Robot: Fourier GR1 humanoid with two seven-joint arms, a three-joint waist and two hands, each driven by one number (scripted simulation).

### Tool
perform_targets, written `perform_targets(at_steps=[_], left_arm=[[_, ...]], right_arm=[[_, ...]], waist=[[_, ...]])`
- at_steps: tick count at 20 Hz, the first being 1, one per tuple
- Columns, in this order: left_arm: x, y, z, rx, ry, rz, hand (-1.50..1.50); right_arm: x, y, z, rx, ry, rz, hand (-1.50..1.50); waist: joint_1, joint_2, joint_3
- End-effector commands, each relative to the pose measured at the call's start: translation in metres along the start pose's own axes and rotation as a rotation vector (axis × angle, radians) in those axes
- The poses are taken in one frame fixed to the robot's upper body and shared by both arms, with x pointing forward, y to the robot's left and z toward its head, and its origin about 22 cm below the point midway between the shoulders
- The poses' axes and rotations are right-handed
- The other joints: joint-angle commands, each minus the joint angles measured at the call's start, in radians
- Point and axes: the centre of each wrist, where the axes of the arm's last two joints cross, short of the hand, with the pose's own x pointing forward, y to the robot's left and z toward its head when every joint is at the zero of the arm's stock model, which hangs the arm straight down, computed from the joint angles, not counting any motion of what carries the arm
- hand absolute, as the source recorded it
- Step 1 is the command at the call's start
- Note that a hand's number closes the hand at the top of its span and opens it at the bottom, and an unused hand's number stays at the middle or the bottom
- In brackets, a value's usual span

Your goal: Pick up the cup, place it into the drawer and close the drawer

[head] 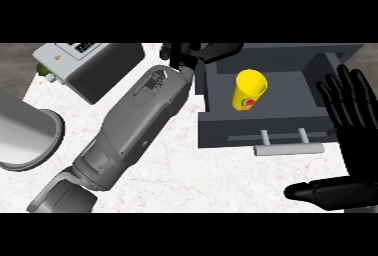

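The yellow cup (pixel 249 89) with a red mark near its base stands inside the open dark grey drawer (pixel 221 127), near the middle, and nothing touches it. My left forearm crosses the counter diagonally. My left hand (pixel 193 52) sits at the drawer's back left corner, fingers loosely spread and holding nothing. My right hand (pixel 353 125) rests open at the right edge beside the drawer's right wall, fingers up, thumb low. The drawer's pale bar handle (pixel 289 149) faces me at its front.
A grey box appliance (pixel 88 62) stands at the back left with a small green thing (pixel 44 70) beside it. A large metal cylinder (pixel 22 132) sits at the left edge. White marble counter (pixel 192 180) lies in front of the drawer.
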Motion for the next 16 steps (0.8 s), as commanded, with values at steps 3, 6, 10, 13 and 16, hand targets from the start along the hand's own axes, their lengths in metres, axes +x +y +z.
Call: perform_targets(at_steps=[3, 6, 10, 13, 16], left_arm=[[-0.004, -0.006, -0.009, -0.015, 0.039, -0.036, 1.50], [-0.009, -0.014, -0.002, -0.026, 0.037, -0.114, 1.50], [-0.012, -0.010, -0.007, -0.070, 0.063, -0.137, 1.50], [-0.021, -0.012, 0.000, -0.041, 0.084, -0.201, 1.50], [-0.012, -0.022, -0.004, -0.053, 0.098, -0.265, 1.50]], right_arm=[[0.010, -0.003, -0.001, 0.012, -0.005, -0.008, -1.50], [0.001, -0.011, -0.002, 0.017, -0.014, -0.017, -1.50], [0.000, 0.008, -0.005, 0.028, 0.000, -0.027, -1.50], [0.007, 0.001, -0.011, 0.045, -0.017, -0.029, -1.50], [0.003, 0.010, -0.012, 0.063, -0.036, -0.035, -1.50]], waist=[[-0.018, 0.003, 0.000], [-0.034, 0.006, 0.001], [-0.041, 0.011, 0.001], [-0.058, 0.012, 0.001], [-0.072, 0.014, 0.002]])
